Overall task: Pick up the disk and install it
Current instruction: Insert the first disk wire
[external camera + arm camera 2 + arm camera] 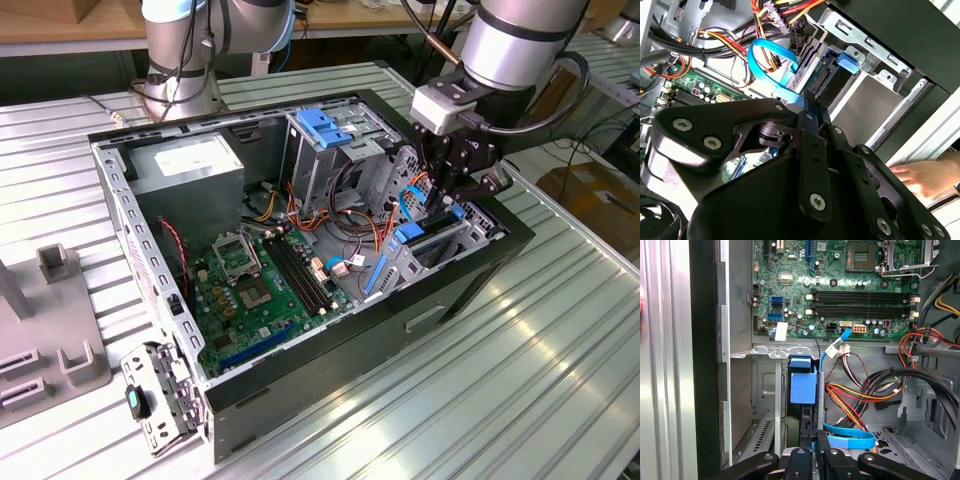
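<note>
Blue-railed disk [432,238] sits on edge in the case's bay [470,232] — tool [452,196] fingers together, pressing on its edge.

No print on anything (stickers, circuit board included) is legible.

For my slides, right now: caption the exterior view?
Gripper presses on the disk in the open PC case's drive bay.

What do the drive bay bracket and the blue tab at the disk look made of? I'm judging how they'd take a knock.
Drive bay bracket: seemingly bare sheet metal, dull silver with stamped holes and folded edges. Blue tab: probably moulded plastic, uniformly coloured, matte, softly rounded.
</note>
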`<state>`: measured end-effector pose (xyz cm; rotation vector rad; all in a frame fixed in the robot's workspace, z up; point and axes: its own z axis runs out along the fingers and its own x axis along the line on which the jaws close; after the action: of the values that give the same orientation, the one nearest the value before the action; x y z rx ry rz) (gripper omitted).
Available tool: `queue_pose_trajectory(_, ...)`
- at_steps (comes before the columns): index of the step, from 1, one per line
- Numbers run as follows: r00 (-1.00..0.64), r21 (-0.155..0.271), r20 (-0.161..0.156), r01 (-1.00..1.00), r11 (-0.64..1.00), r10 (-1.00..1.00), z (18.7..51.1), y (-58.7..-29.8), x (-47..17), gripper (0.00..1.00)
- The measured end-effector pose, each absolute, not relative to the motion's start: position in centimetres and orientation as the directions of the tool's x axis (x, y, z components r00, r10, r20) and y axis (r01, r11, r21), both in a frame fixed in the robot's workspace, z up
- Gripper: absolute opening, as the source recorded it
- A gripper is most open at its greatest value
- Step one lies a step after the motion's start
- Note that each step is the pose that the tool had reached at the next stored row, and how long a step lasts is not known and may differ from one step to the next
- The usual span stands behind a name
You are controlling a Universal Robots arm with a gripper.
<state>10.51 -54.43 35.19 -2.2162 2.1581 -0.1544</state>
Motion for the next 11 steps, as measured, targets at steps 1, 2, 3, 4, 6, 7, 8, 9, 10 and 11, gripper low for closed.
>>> queue_pose_trajectory(1, 0.024, -0.101, 0.040, -0.994, -0.028, -0.999, 35.18, -54.48, 10.50, 0.16)
queue_pose_trajectory(2, 0.024, -0.101, 0.040, -0.994, -0.028, -0.999, 35.16, -54.51, 10.49, 0.16)
queue_pose_trajectory(3, 0.024, -0.101, 0.040, -0.994, -0.028, -0.999, 35.15, -54.52, 10.48, 0.16)
queue_pose_trajectory(4, 0.025, -0.101, 0.040, -0.994, -0.029, -0.999, 35.12, -54.53, 10.47, 0.16)
queue_pose_trajectory(6, 0.027, -0.101, 0.040, -0.994, -0.031, -0.999, 35.06, -54.54, 10.47, 0.16)
queue_pose_trajectory(7, 0.028, -0.101, 0.040, -0.994, -0.032, -0.999, 35.04, -54.54, 10.47, 0.16)
queue_pose_trajectory(8, 0.029, -0.101, 0.040, -0.994, -0.033, -0.999, 35.03, -54.54, 10.47, 0.16)
queue_pose_trajectory(9, 0.030, -0.101, 0.040, -0.994, -0.034, -0.999, 35.01, -54.54, 10.47, 0.16)
queue_pose_trajectory(10, 0.031, -0.101, 0.040, -0.994, -0.034, -0.999, 34.99, -54.54, 10.47, 0.16)
queue_pose_trajectory(11, 0.032, -0.101, 0.040, -0.994, -0.035, -0.999, 34.97, -54.54, 10.47, 0.16)
